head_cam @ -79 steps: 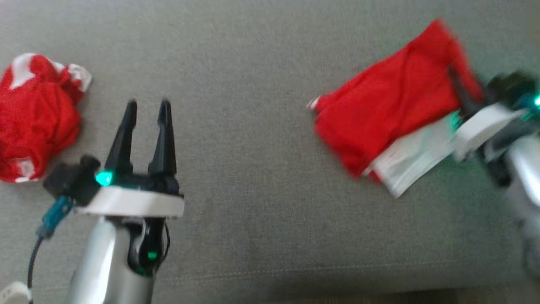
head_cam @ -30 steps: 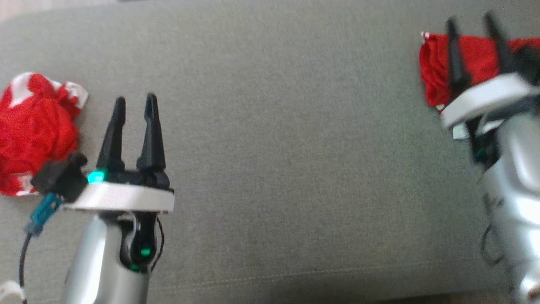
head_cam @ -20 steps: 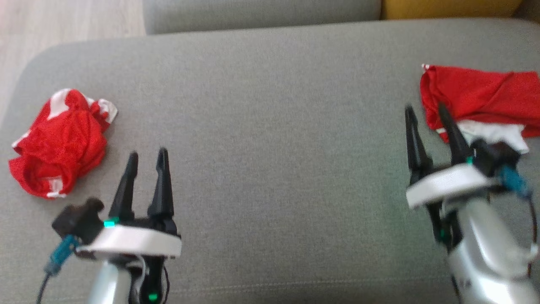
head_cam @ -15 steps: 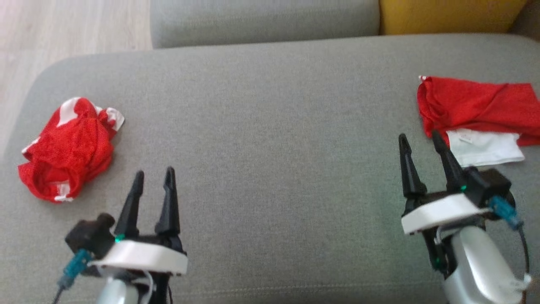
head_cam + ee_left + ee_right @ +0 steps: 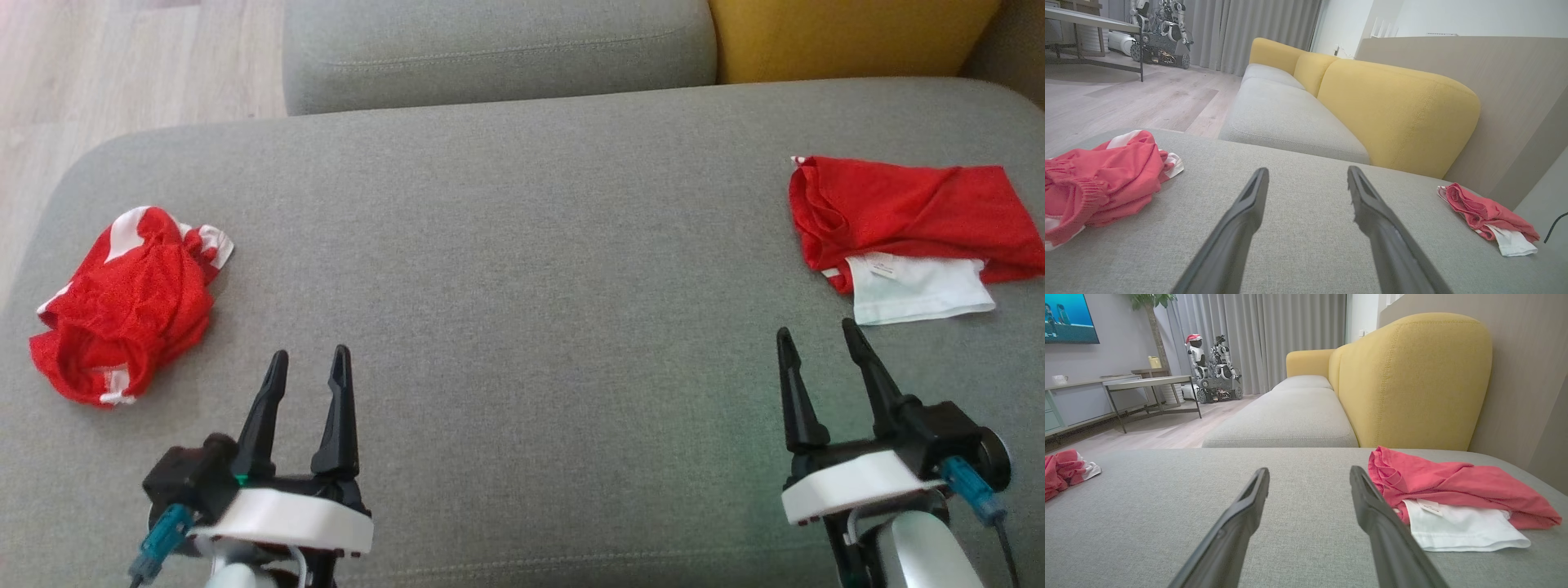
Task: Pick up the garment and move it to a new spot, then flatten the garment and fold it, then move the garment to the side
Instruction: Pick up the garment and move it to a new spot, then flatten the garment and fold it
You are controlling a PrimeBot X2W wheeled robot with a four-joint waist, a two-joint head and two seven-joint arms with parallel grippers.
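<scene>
- 2 red-white garments counted: folded garment is seen just ahead-right of right gripper, untouched; crumpled garment ahead-left of left gripper.
- 2 grippers: both held spread, nothing gripped.
- Grey seat lies under both; yellow backrest beyond.

Matt woven cushion, red cloth folded garment, wood-grain floor

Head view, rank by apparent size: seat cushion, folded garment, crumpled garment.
1. seat cushion, by far the largest.
2-3. folded garment and crumpled garment: too alike to rank, though the folded one spreads slightly wider.
</scene>
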